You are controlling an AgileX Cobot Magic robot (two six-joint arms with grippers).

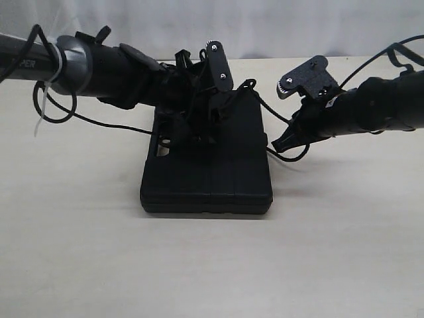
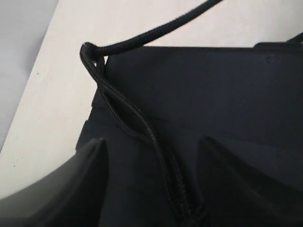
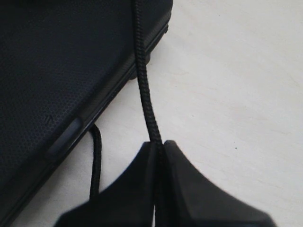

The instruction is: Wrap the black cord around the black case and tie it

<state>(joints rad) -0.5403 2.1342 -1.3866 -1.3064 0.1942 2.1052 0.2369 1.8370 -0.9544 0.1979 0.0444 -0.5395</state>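
Your left claw (image 2: 151, 158) is about half open over the black case (image 1: 212, 179), with the black cord (image 2: 127, 108) running loose between its fingers. Your right claw (image 3: 158, 147) is pinched shut on the cord just off the case's right edge. The only lettering you can read is "PER" on the left arm (image 1: 79, 63), upper left of the exterior frame, by a white zip tie (image 1: 41, 109). The case sits mid-frame on the pale table (image 1: 79, 252), and the left arm blocks its upper part.

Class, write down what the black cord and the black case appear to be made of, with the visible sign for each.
Black cord: probably woven synthetic fibre, matte; its braided weave shows. Black case: probably hard moulded plastic, matte; fine pebbled grain and a moulded side seam.
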